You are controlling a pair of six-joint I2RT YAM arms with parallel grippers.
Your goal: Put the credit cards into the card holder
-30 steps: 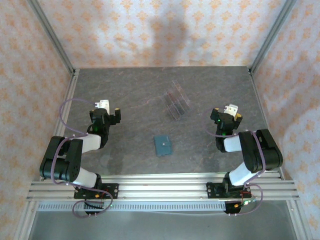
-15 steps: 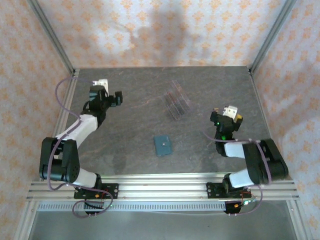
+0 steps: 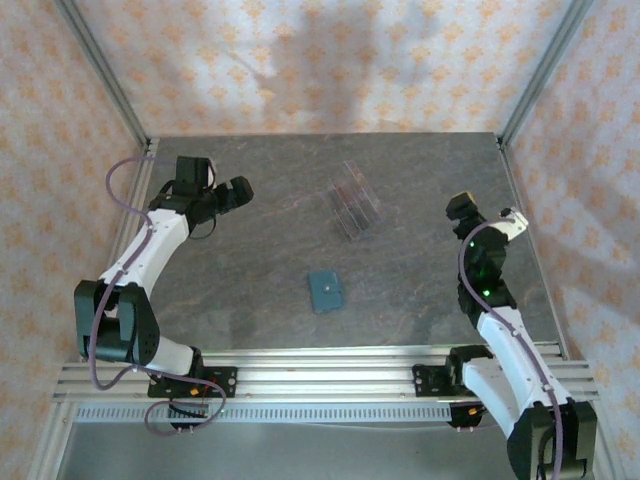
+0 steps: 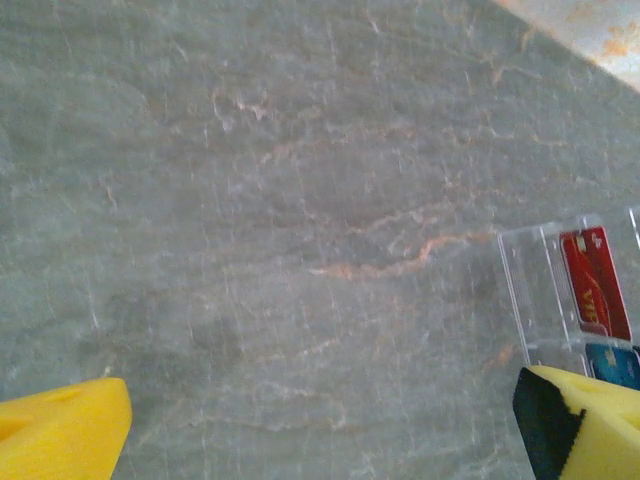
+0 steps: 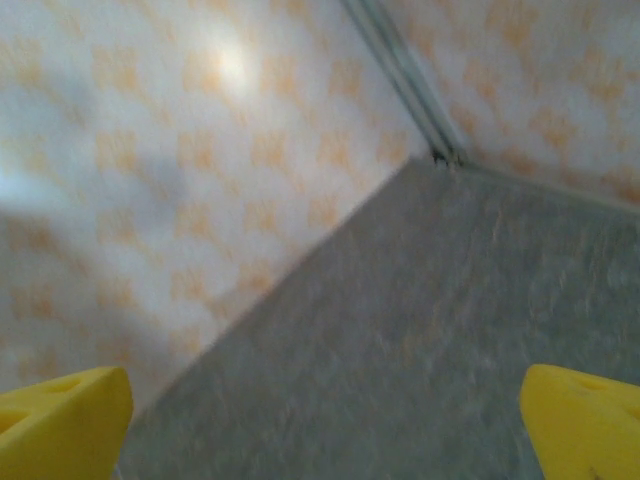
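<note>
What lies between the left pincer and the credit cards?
Bare grey tabletop, nothing else, between the left pincer and the credit cards in the clear stand; the top and left wrist views show it.

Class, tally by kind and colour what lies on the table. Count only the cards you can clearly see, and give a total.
Clear plastic stand: 1
Teal wallet: 1
Red card: 1
Blue card: 1
Total: 4
</note>
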